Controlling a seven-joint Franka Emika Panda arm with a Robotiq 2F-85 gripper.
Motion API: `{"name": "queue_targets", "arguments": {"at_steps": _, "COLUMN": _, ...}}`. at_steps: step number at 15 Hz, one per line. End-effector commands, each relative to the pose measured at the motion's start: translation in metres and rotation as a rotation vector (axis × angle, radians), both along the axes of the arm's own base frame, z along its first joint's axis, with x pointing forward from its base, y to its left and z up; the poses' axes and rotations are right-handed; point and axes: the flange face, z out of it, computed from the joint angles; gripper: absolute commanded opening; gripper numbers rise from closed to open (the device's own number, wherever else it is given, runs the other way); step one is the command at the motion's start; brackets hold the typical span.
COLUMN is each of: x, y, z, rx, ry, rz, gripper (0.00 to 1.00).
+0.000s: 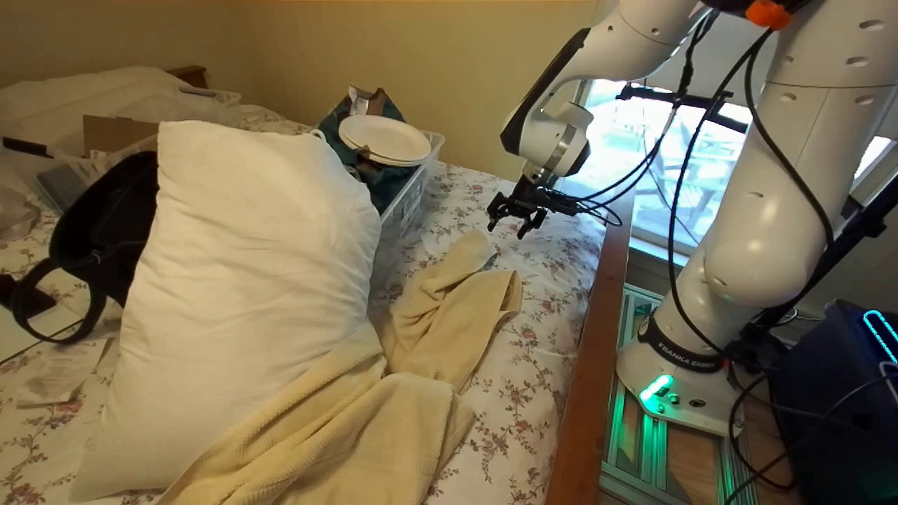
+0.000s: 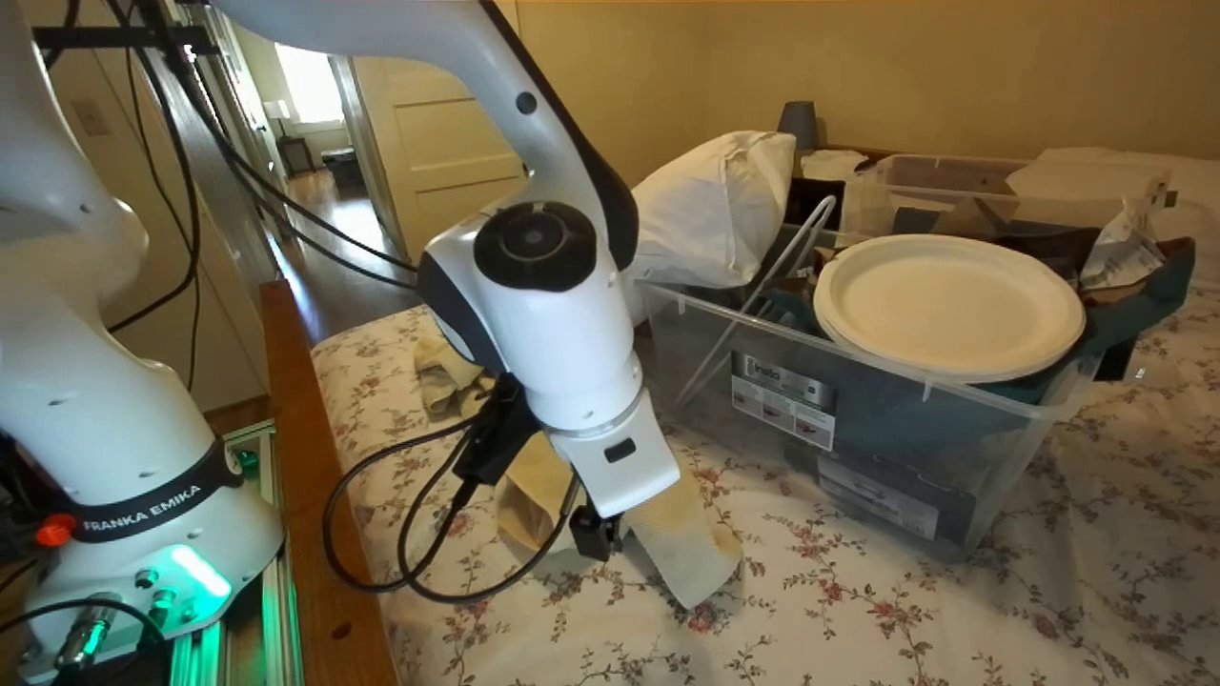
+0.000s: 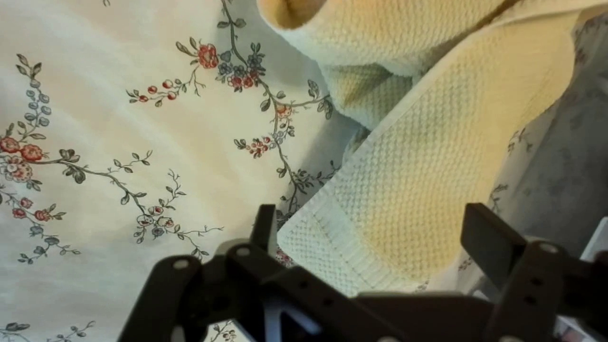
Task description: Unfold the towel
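Floral bedsheet, rumpled cream towel, one end beneath the wide-spread claw

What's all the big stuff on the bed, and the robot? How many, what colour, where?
bedsheet: 1, white with flowers, under the stuff
towel: 1, cream, crumpled on the bedsheet
big pillow: 1, white, beside the towel
bins: at least 2, clear, on the bedsheet
plates: can't count, white, stacked on one filled bin
bag-like thing: 1, black, beside the big pillow
robot arm: 1, white, over the bedsheet
gripper: 1, black, open over the towel
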Motion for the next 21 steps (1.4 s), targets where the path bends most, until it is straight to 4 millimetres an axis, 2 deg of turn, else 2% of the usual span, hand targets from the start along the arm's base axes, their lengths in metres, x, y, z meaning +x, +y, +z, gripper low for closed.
{"name": "queue_targets", "arguments": {"at_steps": 1, "x": 0.023, "y": -0.018, "z": -0.032, "rx": 0.007, "ry": 0.004, "rz": -0.197, "gripper": 1.0}}
{"name": "queue_targets", "arguments": {"at_steps": 6, "x": 0.032, "y": -0.043, "z": -0.07, "rx": 0.043, "ry": 0.013, "rz": -0.444, "gripper": 1.0}}
{"name": "queue_targets", "arguments": {"at_steps": 8, "x": 0.032, "y": -0.05, "z": -0.085, "rx": 0.048, "ry": 0.026, "rz": -0.545, "gripper": 0.72}}
{"name": "queue_targets", "arguments": {"at_steps": 12, "x": 0.032, "y": -0.055, "z": -0.11, "rx": 0.072, "ry": 0.068, "rz": -0.738, "gripper": 0.47}}
{"name": "queue_targets", "arguments": {"at_steps": 13, "x": 0.033, "y": -0.055, "z": -0.114, "rx": 0.081, "ry": 0.081, "rz": -0.784, "gripper": 0.37}}
{"name": "queue_targets", "arguments": {"at_steps": 17, "x": 0.039, "y": -0.056, "z": -0.121, "rx": 0.12, "ry": 0.115, "rz": -0.948, "gripper": 0.29}}
{"name": "queue_targets", "arguments": {"at_steps": 19, "x": 0.044, "y": -0.056, "z": -0.118, "rx": 0.139, "ry": 0.114, "rz": -0.996, "gripper": 0.12}}
{"name": "queue_targets", "arguments": {"at_steps": 21, "x": 0.049, "y": -0.056, "z": -0.112, "rx": 0.142, "ry": 0.102, "rz": -1.024, "gripper": 0.03}}
